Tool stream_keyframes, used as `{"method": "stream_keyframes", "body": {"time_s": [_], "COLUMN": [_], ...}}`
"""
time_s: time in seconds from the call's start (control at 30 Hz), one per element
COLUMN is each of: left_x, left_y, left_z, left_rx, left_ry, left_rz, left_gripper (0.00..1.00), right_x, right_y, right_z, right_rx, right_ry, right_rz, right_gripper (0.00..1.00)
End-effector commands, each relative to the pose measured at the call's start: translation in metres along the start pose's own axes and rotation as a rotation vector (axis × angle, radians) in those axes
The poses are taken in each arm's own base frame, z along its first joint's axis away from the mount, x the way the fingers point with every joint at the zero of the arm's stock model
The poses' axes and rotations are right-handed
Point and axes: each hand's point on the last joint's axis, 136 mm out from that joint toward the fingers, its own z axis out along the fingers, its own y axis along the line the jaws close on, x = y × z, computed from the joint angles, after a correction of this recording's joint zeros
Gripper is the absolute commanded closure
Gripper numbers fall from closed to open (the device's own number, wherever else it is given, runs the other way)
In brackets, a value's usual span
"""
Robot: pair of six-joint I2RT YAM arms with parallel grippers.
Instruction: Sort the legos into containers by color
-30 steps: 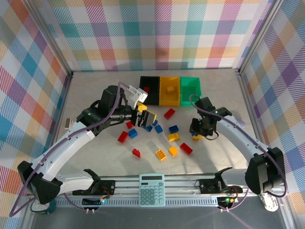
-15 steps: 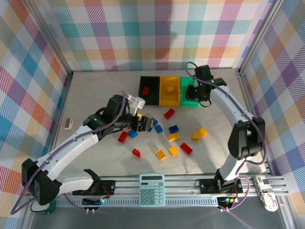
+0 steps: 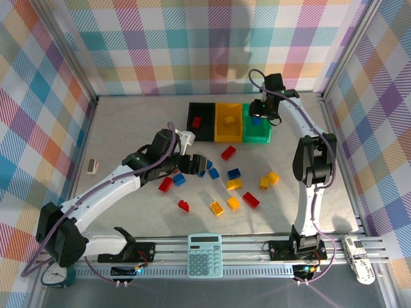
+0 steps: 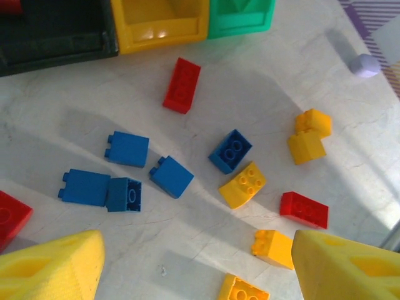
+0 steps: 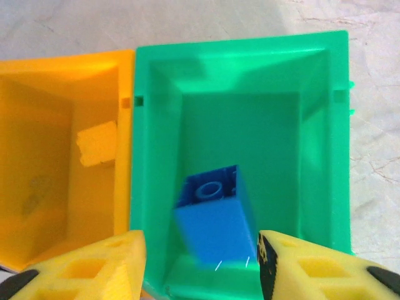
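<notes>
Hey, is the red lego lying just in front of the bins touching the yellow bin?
Apart. Left wrist view shows bare table between the red lego and the yellow bin.

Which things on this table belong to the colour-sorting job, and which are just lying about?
Belong to the job:
legos in red, yellow and blue
black bin
yellow bin
green bin

Just lying about:
teal calculator
lilac lump

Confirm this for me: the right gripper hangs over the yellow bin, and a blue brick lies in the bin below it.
One thing is wrong: the bin under the right gripper is the green bin, not the yellow bin, which stands next to it. The right wrist view shows this. The rest holds: the blue brick lies inside the bin below the gripper.
</notes>
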Motion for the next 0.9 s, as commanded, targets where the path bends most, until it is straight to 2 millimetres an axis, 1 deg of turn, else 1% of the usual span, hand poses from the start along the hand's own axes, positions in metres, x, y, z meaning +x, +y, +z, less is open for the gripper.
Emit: {"method": "stream_keyframes", "body": {"time_s": [0.0, 0.1, 0.2, 0.33, 0.5, 0.57, 0.73, 0.87], "left_x": [0.001, 0.004, 0.009, 0.014, 0.020, 0.022, 0.026, 0.029], "left_y": [0.011, 0.026, 0.036, 0.038, 0.040, 0.043, 0.042, 0.046], "left_z": [0.004, 0.007, 0.012, 0.026, 0.049, 0.057, 0.074, 0.083], "left_rx": [-0.078, -0.162, -0.213, -0.216, -0.226, -0.239, -0.222, -0.245], "left_ry": [0.019, 0.026, 0.055, 0.099, 0.163, 0.186, 0.221, 0.244], "left_rz": [-0.036, -0.053, -0.065, -0.074, -0.084, -0.089, -0.095, -0.099], "left_gripper": [0.22, 0.22, 0.22, 0.23, 0.31, 0.32, 0.34, 0.35], "right_x": [-0.003, 0.005, 0.020, 0.046, 0.081, 0.101, 0.149, 0.174], "right_y": [0.012, 0.013, 0.019, 0.027, 0.036, 0.039, 0.045, 0.050], "right_z": [-0.018, -0.030, -0.045, -0.065, -0.085, -0.088, -0.080, -0.076], "right_rx": [-0.045, -0.053, -0.076, -0.088, -0.134, -0.142, -0.118, -0.116], "right_ry": [-0.003, -0.002, 0.000, 0.007, 0.022, 0.048, 0.136, 0.182], "right_rz": [-0.021, -0.018, -0.026, -0.040, -0.015, -0.014, -0.068, -0.088], "right_gripper": [0.42, 0.40, 0.40, 0.40, 0.42, 0.43, 0.44, 0.44]}}
